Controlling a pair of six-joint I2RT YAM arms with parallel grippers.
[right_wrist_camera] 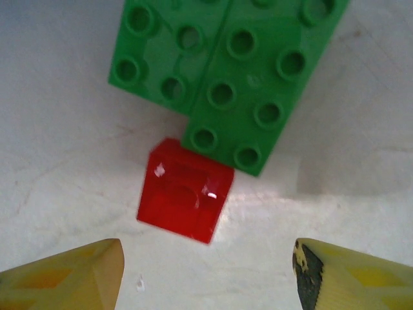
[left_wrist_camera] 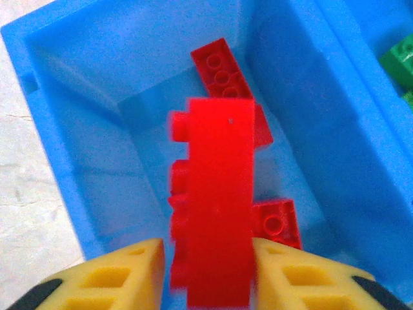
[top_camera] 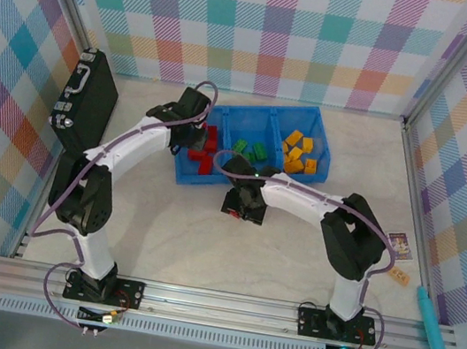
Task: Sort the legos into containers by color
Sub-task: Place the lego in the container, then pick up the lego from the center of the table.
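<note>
My left gripper point(left_wrist_camera: 208, 248) hangs over the left compartment of the blue bin point(left_wrist_camera: 64, 161), its jaws a little apart. Between them is a long red lego point(left_wrist_camera: 216, 194), blurred; the right finger touches it and a narrow gap shows at the left finger. More red legos point(left_wrist_camera: 221, 68) lie on the compartment floor. My right gripper point(right_wrist_camera: 206, 271) stands open just above the table in front of the bin. A small red lego point(right_wrist_camera: 186, 190) and two green legos point(right_wrist_camera: 248, 84) lie just beyond its fingertips. From above, the bin point(top_camera: 262, 108) holds red, green point(top_camera: 251, 150) and yellow-orange legos point(top_camera: 298, 152) in separate compartments.
A black case point(top_camera: 89, 101) stands at the left wall. A small printed card point(top_camera: 399, 244) and a tan tile point(top_camera: 398, 276) lie at the right, and a teal tool point(top_camera: 435, 338) rests by the near right rail. Checked walls close in the table.
</note>
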